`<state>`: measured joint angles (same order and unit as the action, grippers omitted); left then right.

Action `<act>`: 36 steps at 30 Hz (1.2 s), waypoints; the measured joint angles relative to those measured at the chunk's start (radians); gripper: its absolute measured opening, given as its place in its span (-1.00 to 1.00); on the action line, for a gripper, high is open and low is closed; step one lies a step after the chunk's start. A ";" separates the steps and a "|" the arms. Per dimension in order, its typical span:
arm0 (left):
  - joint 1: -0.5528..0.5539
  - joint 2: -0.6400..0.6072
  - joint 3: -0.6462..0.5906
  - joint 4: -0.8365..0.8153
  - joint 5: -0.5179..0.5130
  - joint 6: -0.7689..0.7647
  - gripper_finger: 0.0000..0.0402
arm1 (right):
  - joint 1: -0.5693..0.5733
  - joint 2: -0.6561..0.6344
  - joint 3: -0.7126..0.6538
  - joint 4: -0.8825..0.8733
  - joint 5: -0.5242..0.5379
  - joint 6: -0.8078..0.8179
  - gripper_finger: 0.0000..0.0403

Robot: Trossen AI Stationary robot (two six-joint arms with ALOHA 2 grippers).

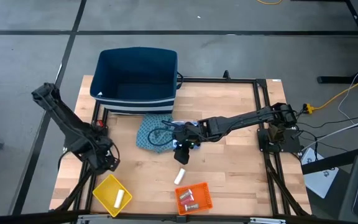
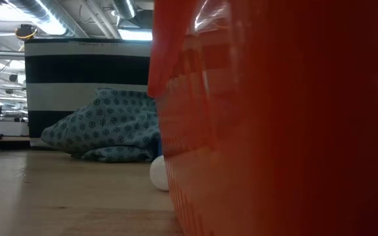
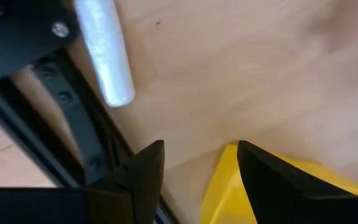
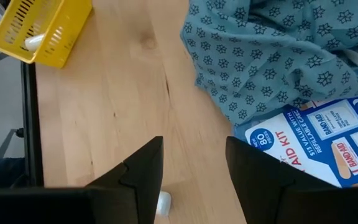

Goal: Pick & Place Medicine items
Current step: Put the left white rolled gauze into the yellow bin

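My right gripper [image 1: 180,154] [image 4: 194,180] hangs open over the table's middle, next to the teal cloth [image 1: 154,132]. A flat blue-and-white kit box [image 4: 316,149] lies against the cloth's edge, beside the fingers. One white cylinder [image 1: 180,177] [image 4: 164,202] lies on the wood just nearer than the gripper. Another white cylinder [image 1: 120,198] rests in the yellow tray [image 1: 112,194], and small pieces lie in the orange tray [image 1: 193,198]. My left gripper [image 1: 107,163] [image 3: 201,168] is open above the yellow tray's far corner [image 3: 241,186]; a white cylinder [image 3: 107,53] lies by the black frame rail.
A dark blue bin [image 1: 135,81] with a striped wall [image 2: 87,85] stands at the far edge behind the cloth. A black frame [image 1: 260,112] rims the table. In the low view the orange tray's wall [image 2: 281,131] blocks the right half. Bare wood [image 1: 229,168] lies right of the trays.
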<state>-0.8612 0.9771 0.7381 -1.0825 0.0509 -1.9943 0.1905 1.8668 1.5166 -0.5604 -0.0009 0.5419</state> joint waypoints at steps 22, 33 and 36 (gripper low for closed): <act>0.005 0.035 -0.130 0.007 -0.013 -0.069 0.00 | 0.000 0.000 0.000 0.003 -0.018 0.019 -0.12; 0.029 0.176 -0.132 -0.002 0.078 -0.064 0.00 | 0.001 0.000 0.000 0.009 -0.016 0.031 -0.13; 0.032 0.249 -0.132 -0.006 0.096 -0.062 0.00 | 0.001 0.000 0.000 0.010 -0.014 0.031 -0.13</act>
<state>-0.8288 1.2262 0.6056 -1.0881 0.1468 -2.0564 0.1913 1.8668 1.5166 -0.5505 -0.0151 0.5732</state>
